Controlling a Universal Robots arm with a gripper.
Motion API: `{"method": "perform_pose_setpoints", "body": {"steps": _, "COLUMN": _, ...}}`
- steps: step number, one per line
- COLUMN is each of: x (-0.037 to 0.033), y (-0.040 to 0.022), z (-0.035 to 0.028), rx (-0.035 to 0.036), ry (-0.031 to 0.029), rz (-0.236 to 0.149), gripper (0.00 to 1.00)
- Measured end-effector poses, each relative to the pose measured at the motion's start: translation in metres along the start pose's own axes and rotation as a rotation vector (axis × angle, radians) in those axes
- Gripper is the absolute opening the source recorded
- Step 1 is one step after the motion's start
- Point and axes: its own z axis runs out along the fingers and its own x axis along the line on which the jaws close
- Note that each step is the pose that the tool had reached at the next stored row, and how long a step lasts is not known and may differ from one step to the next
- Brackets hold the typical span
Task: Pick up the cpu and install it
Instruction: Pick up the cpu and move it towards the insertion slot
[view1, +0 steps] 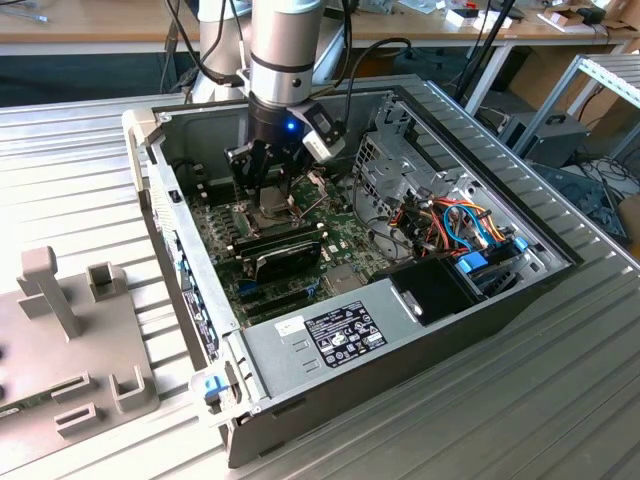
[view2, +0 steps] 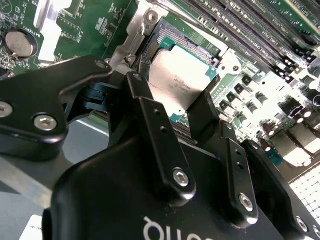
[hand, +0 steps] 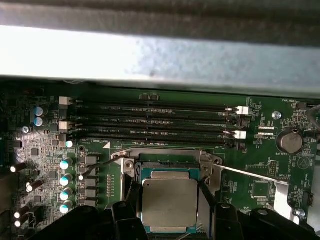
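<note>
cpu: silvery square chip (hand: 170, 202) held between the fingers just above the socket, green border showing around its lid; in the second wrist view (view2: 182, 80) its near corners are covered by the fingers.
gripper: directly over the socket frame (hand: 170, 200) (view2: 172, 92), narrowed onto the cpu, one black finger (hand: 206, 200) against each of two opposite edges. In the exterior view (view1: 268, 190) it partly hides the chip beneath it.
socket frame: shiny metal (hand: 160, 151) (view2: 145, 22), around the cpu; its near side is cut off by the gripper body in both wrist views.
memory slots: dark parallel rows (hand: 155, 120), just beyond the socket frame's far side.
coin battery: round cell (hand: 289, 141), well to one side of the socket frame.
capacitors: small column (hand: 65, 177), on the socket frame's opposite side; partly in shadow.
computer case: open (view1: 480, 320), socket frame deep inside; a blurred grey wall (hand: 160, 55) sits past the memory slots.
arm: (view1: 285, 50) upright above the socket frame, top cut off.
table: ribbed metal (view1: 90, 160) under the case.
</note>
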Motion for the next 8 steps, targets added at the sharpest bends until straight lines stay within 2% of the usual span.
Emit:
{"method": "perform_pose_setpoints", "body": {"steps": 3, "x": 0.0002, "y": -0.0036, "z": 0.0004, "rx": 0.0000, "ry": 0.0000, "rz": 0.000, "gripper": 0.55}}
{"method": "perform_pose_setpoints", "body": {"steps": 8, "x": 0.0003, "y": -0.0041, "z": 0.0036, "rx": 0.0000, "ry": 0.0000, "rz": 0.000, "gripper": 0.55}}
